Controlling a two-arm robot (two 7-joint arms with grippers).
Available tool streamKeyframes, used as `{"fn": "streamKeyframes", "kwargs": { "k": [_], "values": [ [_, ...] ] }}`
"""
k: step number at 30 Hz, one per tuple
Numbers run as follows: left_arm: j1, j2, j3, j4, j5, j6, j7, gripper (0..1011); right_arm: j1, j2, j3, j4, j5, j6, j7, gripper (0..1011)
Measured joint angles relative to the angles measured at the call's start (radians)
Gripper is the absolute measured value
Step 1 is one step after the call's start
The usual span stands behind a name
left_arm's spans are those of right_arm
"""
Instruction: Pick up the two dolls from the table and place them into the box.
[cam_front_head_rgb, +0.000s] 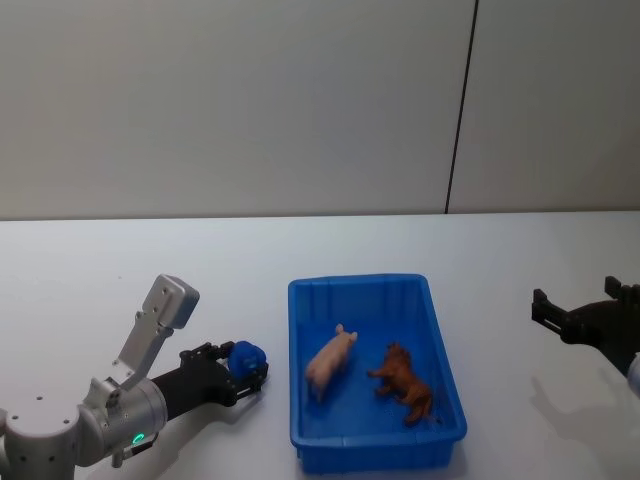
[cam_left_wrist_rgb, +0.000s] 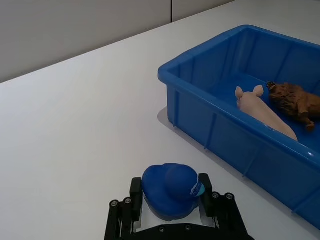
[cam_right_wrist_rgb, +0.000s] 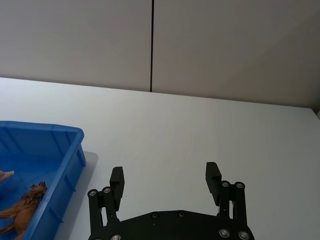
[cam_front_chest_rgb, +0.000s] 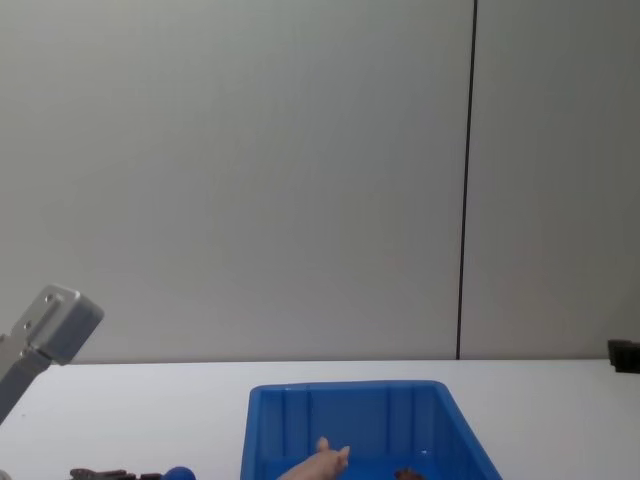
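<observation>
Both dolls lie inside the box (cam_front_head_rgb: 300, 300): pink doll (cam_front_head_rgb: 330, 362) and brown doll (cam_front_head_rgb: 403, 383) side by side on its floor, close but apart, pink one nearer the left tool, brown one nearer the right tool. Box sits on the counter (cam_front_head_rgb: 120, 260) between the two tools. Left tool (cam_front_head_rgb: 246, 366) is low at the counter just beside the box's left wall, fingers clamped on a small blue rounded toy (cam_left_wrist_rgb: 170, 190); in the left wrist view the box wall is just beyond the toy. Right tool (cam_right_wrist_rgb: 165, 181) hangs over bare counter well off the box's right side, fingers spread wide with nothing between them; the right wrist view catches a box corner and the brown doll at its edge. Grey panelled wall (cam_front_head_rgb: 250, 100) behind the counter.
</observation>
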Motion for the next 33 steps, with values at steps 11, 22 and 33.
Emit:
{"fn": "streamKeyframes", "kwargs": {
  "k": [11, 22, 33],
  "values": [
    [0.001, 0.001, 0.0, -0.003, 0.001, 0.004, -0.009, 595, 0.0, 0.0, 0.0, 0.0, 0.0, 0.0, 0.0, 1001],
    [0.018, 0.01, -0.006, -0.036, -0.01, -0.006, 0.035, 516, 0.0, 0.0, 0.0, 0.0, 0.0, 0.0, 0.0, 1001],
    [0.065, 0.045, -0.031, -0.158, -0.032, -0.035, 0.147, 445, 0.0, 0.0, 0.0, 0.0, 0.0, 0.0, 0.0, 1001]
  ]
}}
